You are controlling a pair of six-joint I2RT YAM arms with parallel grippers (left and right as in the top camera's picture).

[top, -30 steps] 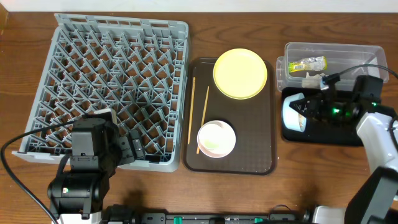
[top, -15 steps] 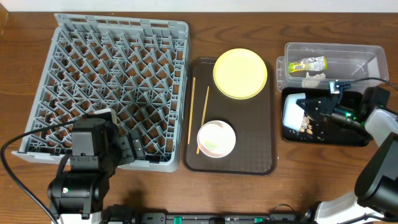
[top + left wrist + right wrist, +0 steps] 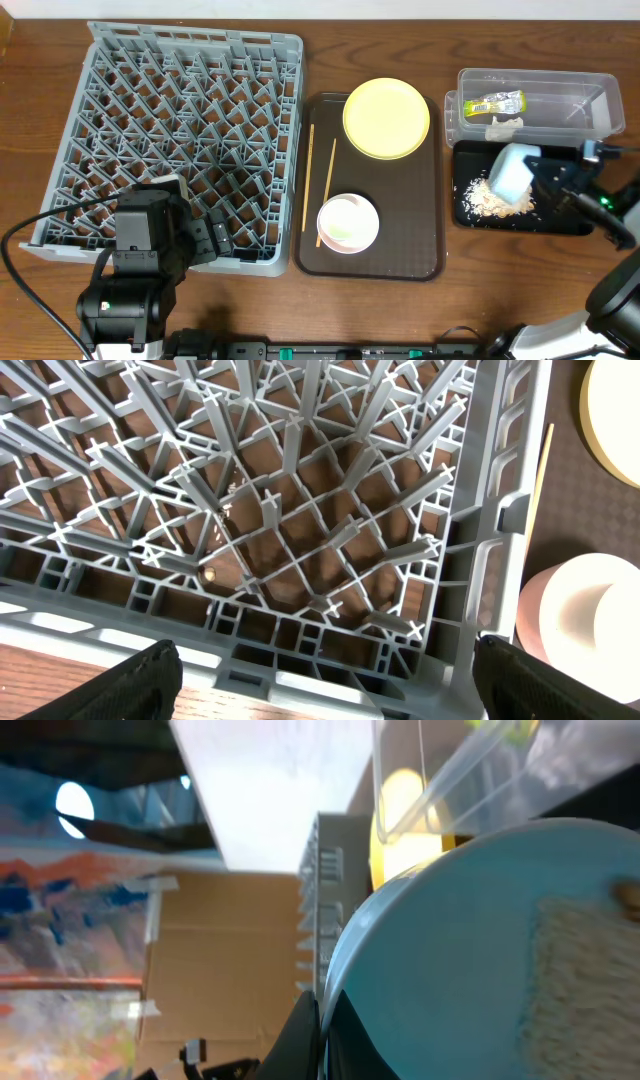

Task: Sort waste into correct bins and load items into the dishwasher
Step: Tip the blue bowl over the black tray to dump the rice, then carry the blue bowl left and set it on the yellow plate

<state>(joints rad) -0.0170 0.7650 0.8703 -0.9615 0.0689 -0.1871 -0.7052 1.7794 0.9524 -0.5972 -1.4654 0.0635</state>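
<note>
Overhead shows right gripper (image 3: 541,178) clamping tilted light blue bowl (image 3: 510,168) over crumbs (image 3: 492,201) in black tray (image 3: 562,222); left gripper (image 3: 325,675) jaws wide.

Grey lattice rack (image 3: 190,35) on a brown wood-grain worktop (image 3: 400,40). Dark brown serving tray (image 3: 400,260), yellow plate (image 3: 386,118), white bowl (image 3: 348,222), pale wooden chopsticks (image 3: 327,185). Clear tub (image 3: 535,73); green-yellow printed wrapper (image 3: 494,102) and white tissue (image 3: 505,126). Beige crumbs (image 3: 495,200) speckle the black tray (image 3: 560,215); light blue bowl (image 3: 511,170).
</note>
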